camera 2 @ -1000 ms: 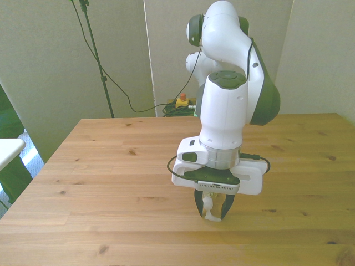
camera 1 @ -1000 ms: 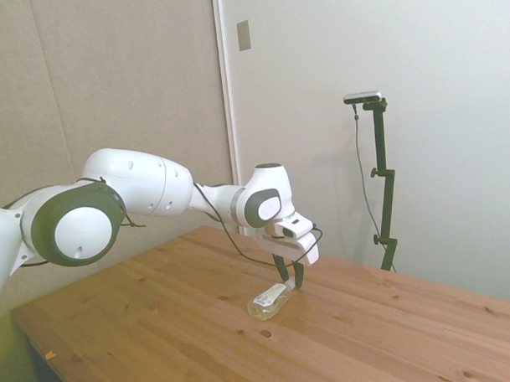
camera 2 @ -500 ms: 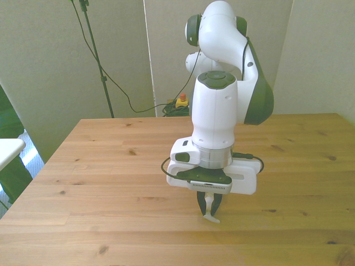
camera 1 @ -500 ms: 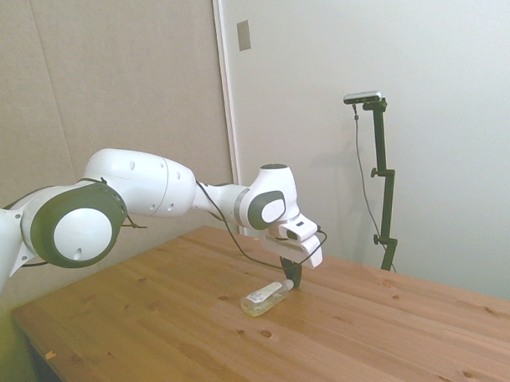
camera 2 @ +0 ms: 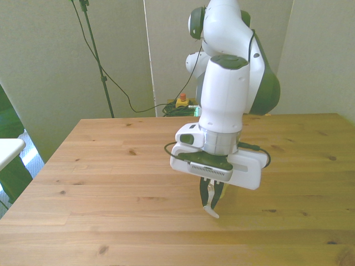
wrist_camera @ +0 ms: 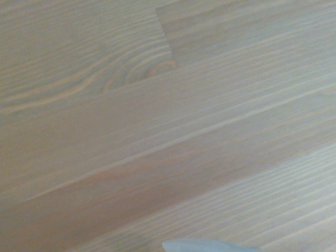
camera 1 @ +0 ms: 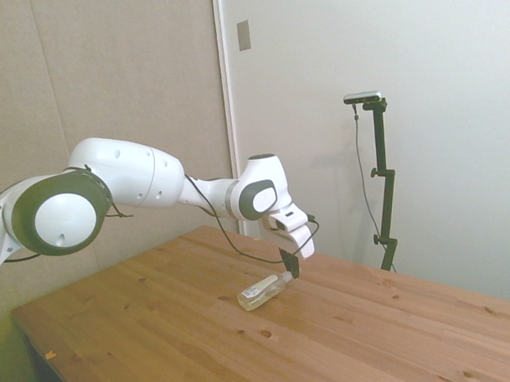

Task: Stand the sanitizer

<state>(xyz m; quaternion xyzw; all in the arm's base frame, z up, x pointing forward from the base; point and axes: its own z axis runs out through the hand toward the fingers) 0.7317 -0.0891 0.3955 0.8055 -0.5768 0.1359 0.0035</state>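
In the side view the sanitizer (camera 1: 259, 293), a small clear bottle of pale yellowish liquid, is tilted with its base on the wooden table (camera 1: 384, 338) and its white pump end raised. My gripper (camera 1: 289, 266) is shut on that pump end. In the front view the gripper (camera 2: 210, 201) points down above the table (camera 2: 111, 166), and only the white pump tip (camera 2: 211, 211) shows below the dark fingers; the bottle's body is hidden behind them. The wrist view shows blurred wood grain and a pale sliver of the sanitizer (wrist_camera: 207, 245).
A wall and a door frame (camera 1: 229, 106) stand behind the table in the side view. In the front view, cables and a red-and-yellow button box (camera 2: 181, 101) lie at the table's back edge, and a white surface's corner (camera 2: 8, 148) shows at the front view's left.
The gripper closed on the pump end and rose, lifting that end so the sanitizer went from lying flat to tilted. The wrist also turned.
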